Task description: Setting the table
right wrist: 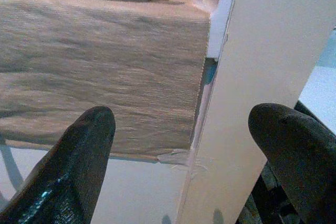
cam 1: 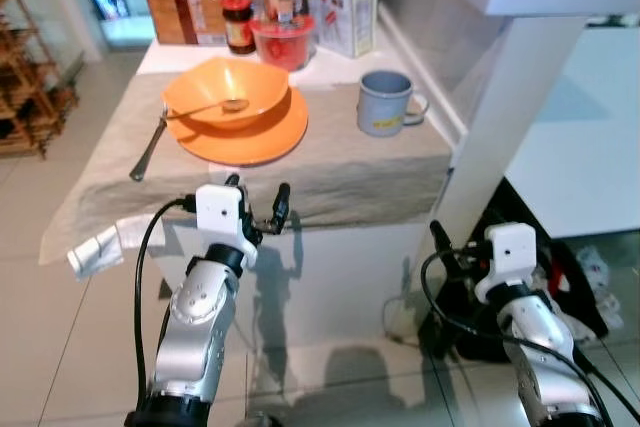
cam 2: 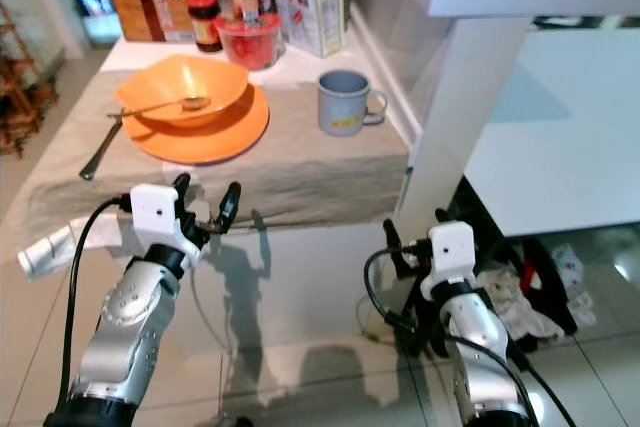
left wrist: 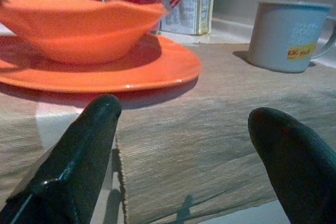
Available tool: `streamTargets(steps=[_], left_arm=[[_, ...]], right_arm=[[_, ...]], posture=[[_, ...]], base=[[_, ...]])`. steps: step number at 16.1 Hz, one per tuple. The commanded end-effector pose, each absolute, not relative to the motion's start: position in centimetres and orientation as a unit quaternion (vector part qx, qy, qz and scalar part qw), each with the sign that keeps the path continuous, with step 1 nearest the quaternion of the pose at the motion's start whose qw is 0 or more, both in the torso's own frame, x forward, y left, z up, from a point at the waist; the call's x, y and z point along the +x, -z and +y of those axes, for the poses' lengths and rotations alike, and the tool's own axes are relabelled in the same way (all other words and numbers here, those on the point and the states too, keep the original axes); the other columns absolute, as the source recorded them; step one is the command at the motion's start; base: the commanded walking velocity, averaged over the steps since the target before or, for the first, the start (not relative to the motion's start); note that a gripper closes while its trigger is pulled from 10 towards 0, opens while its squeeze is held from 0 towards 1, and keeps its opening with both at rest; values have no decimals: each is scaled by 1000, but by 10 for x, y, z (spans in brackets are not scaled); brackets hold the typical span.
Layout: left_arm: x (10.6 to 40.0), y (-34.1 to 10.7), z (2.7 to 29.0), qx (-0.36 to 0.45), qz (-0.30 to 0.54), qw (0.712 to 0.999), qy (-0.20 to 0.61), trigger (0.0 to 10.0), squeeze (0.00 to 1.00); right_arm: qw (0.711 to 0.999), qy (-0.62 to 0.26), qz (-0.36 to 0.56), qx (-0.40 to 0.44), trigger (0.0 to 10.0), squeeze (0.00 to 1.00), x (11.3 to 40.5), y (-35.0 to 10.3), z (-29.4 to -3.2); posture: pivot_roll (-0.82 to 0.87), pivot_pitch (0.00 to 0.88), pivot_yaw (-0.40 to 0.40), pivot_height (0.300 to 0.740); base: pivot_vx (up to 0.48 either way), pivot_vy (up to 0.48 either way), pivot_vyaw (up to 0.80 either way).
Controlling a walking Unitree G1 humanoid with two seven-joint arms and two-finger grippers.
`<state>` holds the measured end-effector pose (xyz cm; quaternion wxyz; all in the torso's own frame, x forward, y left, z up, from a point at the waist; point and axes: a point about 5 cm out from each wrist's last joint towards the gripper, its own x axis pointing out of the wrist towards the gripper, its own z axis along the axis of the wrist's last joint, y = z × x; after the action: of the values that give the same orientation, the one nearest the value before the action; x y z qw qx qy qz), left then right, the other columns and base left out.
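An orange bowl sits on an orange plate on the beige cloth that covers the table. A spoon rests in the bowl, its handle over the rim. To the plate's left a fork lies on the cloth. Right of the plate stands a grey mug with its handle turned right. My left gripper is open at the table's front edge, level with the cloth and facing the plate. My right gripper is open lower down, by the cloth's right corner.
Jars, a red tub and a carton crowd the back of the table. A white pillar and counter rise close on the right. A wooden rack stands far left. Clutter lies on the floor at right.
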<state>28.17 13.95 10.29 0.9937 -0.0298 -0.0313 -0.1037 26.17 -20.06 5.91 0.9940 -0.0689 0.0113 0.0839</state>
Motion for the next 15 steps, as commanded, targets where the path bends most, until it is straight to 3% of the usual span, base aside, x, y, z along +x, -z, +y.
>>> streamTargets(steps=[1,12,15], left_arm=[[284,-105,141,-30,-32,994,101,10000,0],[282,-114,141,-18,-58,993,102,10000,0],[283,-120,136,-6,-67,990,120,10000,0]], right_arm=[[993,-87,0,-75,10000,0,265,-64,-200],[991,-104,-23,-79,10000,0,268,-75,-193],[991,-104,-17,-77,10000,0,270,-74,-192]], posture=[[-107,0,26,740],[-89,0,16,740],[-88,0,21,740]], base=[[0,0,0],[352,236,0],[480,0,0]])
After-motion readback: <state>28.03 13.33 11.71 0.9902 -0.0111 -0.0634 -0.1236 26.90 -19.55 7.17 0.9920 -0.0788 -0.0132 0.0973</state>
